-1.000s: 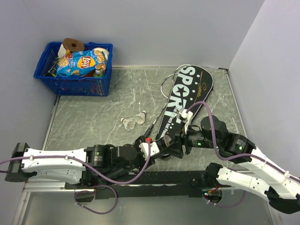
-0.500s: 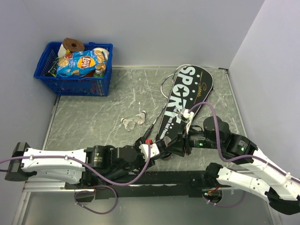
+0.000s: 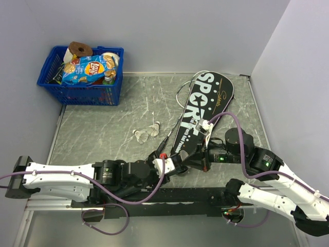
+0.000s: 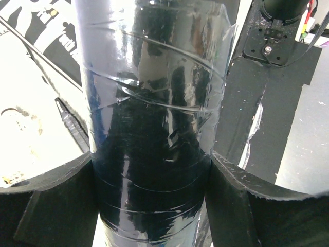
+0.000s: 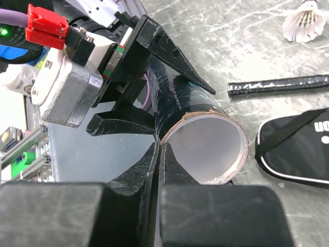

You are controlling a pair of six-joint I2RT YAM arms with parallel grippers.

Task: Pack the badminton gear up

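While my left gripper is clasping the long dark tube around its body, my right gripper is meeting the same tube at its open end. Seen from my left wrist, the two left fingers are standing wide apart and pressing against either side of the glossy, tape-wrapped tube, so it is sitting firmly between them. Seen from my right wrist, the right jaws are squeezing almost completely together. They appear to be pinching the thin rim of the tube's round mouth, with one finger lying outside the wall and the other over the pale inside.

From above, the tube is being held at a slant near the front edge of the grey marbled table, bridging the gap between my two arms. I cannot tell whether it is touching the surface.

The black bag, lettered SPORT in white, is lying flat just behind the tube and running diagonally toward the table's far right corner. A thin white racket is peeking out along the bag's left edge, and a black handle is pointing down toward my left gripper. I cannot tell whether a second racket is lying with it. Two white shuttlecocks are lying side by side on the table, left of the handle. A blue basket is standing at the far left corner, with a crisp packet lying on top.
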